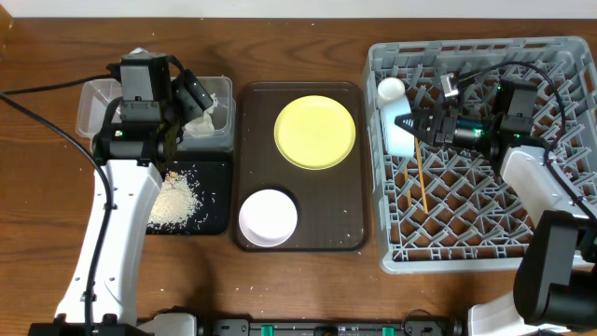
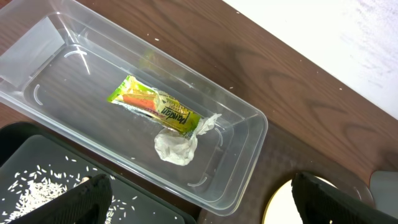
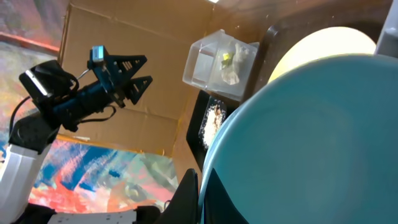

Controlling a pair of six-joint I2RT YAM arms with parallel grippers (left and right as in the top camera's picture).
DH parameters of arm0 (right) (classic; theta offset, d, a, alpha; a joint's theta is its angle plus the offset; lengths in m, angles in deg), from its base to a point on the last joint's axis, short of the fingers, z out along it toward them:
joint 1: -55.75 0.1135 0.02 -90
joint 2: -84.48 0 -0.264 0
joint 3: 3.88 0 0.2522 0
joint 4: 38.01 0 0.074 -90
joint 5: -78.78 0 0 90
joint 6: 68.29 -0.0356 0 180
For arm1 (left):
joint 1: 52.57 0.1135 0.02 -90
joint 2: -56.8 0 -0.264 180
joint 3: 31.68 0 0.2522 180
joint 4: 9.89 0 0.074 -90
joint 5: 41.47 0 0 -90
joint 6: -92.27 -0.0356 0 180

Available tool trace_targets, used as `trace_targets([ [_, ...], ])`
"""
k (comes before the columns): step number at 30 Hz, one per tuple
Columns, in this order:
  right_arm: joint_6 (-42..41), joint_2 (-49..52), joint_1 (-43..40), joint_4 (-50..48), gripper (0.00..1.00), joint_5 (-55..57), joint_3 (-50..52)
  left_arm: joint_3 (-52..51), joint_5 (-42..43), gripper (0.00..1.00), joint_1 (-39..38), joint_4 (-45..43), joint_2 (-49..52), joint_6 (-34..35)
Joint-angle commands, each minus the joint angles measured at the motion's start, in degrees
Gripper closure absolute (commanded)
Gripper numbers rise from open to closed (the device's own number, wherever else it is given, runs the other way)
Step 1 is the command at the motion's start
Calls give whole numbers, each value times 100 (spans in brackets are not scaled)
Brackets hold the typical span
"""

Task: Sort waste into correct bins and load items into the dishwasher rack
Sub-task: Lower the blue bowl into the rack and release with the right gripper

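My left gripper (image 1: 198, 101) (image 2: 202, 208) hangs open over the near end of the clear tub (image 2: 245, 152), holding nothing. The yellow-green wrapper (image 2: 155, 106) and the crumpled tissue (image 2: 176, 148) lie inside that tub. Rice crumbs (image 1: 175, 200) are spread in the black tray (image 1: 216, 217). My right gripper (image 1: 415, 123) (image 3: 200, 175) is shut on the rim of the light blue bowl (image 3: 311, 137) (image 1: 395, 142), which stands on edge in the grey dishwasher rack (image 1: 560, 56). A white cup (image 1: 391, 89) and chopsticks (image 1: 421, 183) are in the rack too.
The brown serving tray (image 1: 347, 238) sits between the bins and the rack. It carries the yellow plate (image 1: 315, 132) and a bowl with a white inside (image 1: 268, 217). Cables run along the table's left side.
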Motion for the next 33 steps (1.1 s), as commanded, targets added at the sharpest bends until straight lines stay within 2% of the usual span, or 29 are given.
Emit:
trace_targets([
  [1,-1034,59,-13,-472,99,81,107,85,-31,5,28,-4,31,-15],
  [5,-2192,59,2,-1744,99,-168,107,85,-28,5,28,-4,31,-15],
  [7,-2264,59,20,-1895,99,-166,107,85,-31,5,28,-4,31,-15],
  [17,-1506,59,-26,-1873,99,39,748,85,-31,5,28,-4,31,-15],
  [26,-837,59,-490,-1860,98,-168,787,85,-31,5,28,-4,31,-15],
  [27,-800,59,-546,-1860,96,-166,787,85,-31,5,28,-4,31,-15],
  [33,-660,59,-885,-1840,67,-168,787,85,-31,5,28,-4,31,-15],
])
